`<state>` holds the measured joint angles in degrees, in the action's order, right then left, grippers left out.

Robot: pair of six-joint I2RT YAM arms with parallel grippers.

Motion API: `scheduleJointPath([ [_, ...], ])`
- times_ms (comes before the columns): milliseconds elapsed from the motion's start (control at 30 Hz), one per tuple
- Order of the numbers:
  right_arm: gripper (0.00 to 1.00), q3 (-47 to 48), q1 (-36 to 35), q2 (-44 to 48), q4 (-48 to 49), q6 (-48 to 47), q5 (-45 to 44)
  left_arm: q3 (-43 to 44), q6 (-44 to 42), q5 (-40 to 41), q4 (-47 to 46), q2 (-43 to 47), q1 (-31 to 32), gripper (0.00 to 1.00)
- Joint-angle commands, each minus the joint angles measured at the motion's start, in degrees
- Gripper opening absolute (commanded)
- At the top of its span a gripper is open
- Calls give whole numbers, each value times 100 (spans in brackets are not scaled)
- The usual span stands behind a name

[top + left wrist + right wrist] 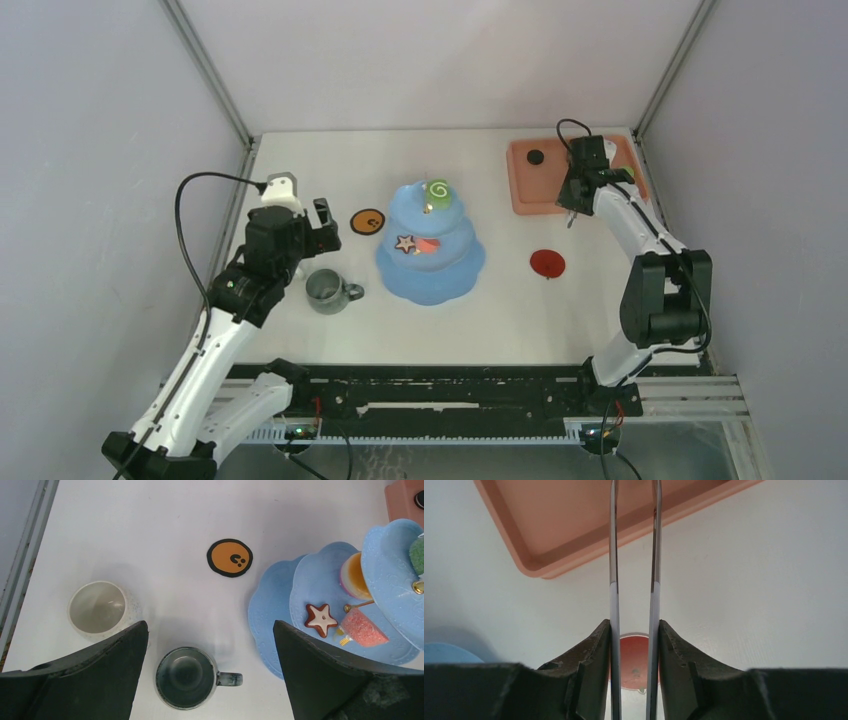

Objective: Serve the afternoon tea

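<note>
The light blue three-tier cake stand (432,285) stands mid-table and shows at the right of the left wrist view (265,615). A green swirl roll (437,189) lies on its top tier. A star cookie (320,618), a pink pastry (364,628) and an orange tart (354,575) lie on the middle tier. The grey-green mug (186,677) stands upright left of the stand, with the white mug (98,608) beside it. My left gripper (210,625) is open and empty above the grey-green mug. My right gripper (634,630) holds the long metal tongs (614,555) near the tray.
The salmon-pink tray (530,190) sits at the back right with a small black item (536,157) on it. A red coaster (547,263) lies right of the stand, under my right gripper. An orange coaster (230,557) lies left of the stand.
</note>
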<state>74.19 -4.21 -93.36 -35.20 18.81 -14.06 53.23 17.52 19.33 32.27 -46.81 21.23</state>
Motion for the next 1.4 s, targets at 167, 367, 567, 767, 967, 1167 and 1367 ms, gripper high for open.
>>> scheduleJointPath([
  [167, 46, 266, 79, -133, 382, 159, -261, -141, 18, 0, -260, -76, -47, 100],
  [367, 48, 627, 112, -506, 286, 108, -266, -72, 8, -18, -283, -151, -42, 100],
  [567, 35, 663, 220, -551, 386, 270, -242, -51, -3, -24, -282, -185, -41, 100],
  [767, 0, 527, 193, -331, 408, 305, -248, -52, -2, -42, -282, -197, -40, 100],
  [967, 0, 389, 201, 5, 356, 308, -323, -17, -7, -112, -300, -233, -45, 100],
  [1167, 0, 290, 355, 336, 150, 234, -63, -56, -4, -124, -306, -196, -44, 100],
  [1367, 0, -34, 522, 758, 145, 144, 368, -105, 6, -129, -326, -181, -43, 100],
])
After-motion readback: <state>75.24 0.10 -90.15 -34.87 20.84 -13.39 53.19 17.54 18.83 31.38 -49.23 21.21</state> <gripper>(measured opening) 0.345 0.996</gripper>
